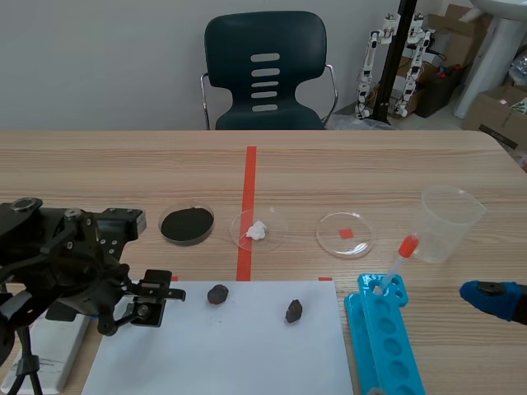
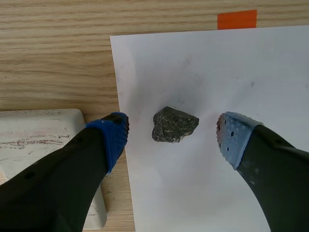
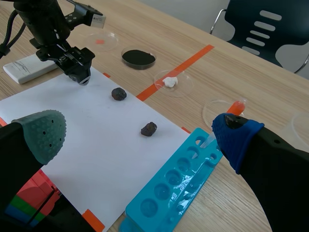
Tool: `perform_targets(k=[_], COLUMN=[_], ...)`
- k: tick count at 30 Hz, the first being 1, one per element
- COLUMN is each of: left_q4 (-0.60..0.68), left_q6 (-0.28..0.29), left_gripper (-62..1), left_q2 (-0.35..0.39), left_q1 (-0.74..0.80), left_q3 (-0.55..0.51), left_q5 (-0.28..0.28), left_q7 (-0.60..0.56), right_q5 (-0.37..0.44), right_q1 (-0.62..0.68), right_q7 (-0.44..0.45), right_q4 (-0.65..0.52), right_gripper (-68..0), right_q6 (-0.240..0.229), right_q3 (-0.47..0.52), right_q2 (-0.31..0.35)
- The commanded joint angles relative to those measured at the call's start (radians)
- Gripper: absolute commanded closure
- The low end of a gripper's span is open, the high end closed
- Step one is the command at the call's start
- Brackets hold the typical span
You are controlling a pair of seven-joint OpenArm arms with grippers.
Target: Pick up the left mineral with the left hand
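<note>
White paper (image 2: 193, 63) holds mineral (image 2: 174, 124) ahead of spread left pincer (image 2: 172, 131).

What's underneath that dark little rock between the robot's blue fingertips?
The rock sits on a white paper sheet, which lies on the wooden table. The paper directly beneath it is hidden.

A small, dark grey, rough-faced mineral lump (image 2: 175, 124) lies on a white sheet of paper (image 2: 207, 63), near the sheet's edge. The left gripper (image 2: 174, 136) is spread wide around the lump, with a blue dotted pad (image 2: 115, 135) on either side and neither touching it. Beyond the lump, an orange tape mark (image 2: 236, 19) sits on the light wooden table (image 2: 53, 53). Off the paper beside the lump rests a worn white rectangular block (image 2: 38, 128).
</note>
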State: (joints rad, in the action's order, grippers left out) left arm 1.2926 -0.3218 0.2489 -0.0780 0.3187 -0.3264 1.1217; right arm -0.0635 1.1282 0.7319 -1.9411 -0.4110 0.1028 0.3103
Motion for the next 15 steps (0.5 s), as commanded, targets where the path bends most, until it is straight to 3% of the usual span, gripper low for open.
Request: perform_targets(k=[1,10,15], left_q4=[0.022,0.022,0.022], left_q6=[-0.005,-0.005,-0.005], left_gripper=[-36.1,-24.7,-22.0], left_q2=[-0.005,-0.005,-0.005], left_q1=[-0.005,-0.005,-0.005], left_q3=[0.003,0.003,0.003], left_q5=[0.0,0.001,0.005], left_q7=[-0.005,-0.011,-0.012], right_q5=[0.01,0.01,0.01], right_q1=[0.002,0.002,0.002], right_q7=[0.013,0.013,0.013], right_q4=[-0.009,-0.009,-0.009], right_gripper=[-63.8,-63.8,-63.8], right_q6=[-0.001,-0.001,-0.001], right_q3=[0.003,0.003,0.003], right_q2=[0.0,0.0,0.0])
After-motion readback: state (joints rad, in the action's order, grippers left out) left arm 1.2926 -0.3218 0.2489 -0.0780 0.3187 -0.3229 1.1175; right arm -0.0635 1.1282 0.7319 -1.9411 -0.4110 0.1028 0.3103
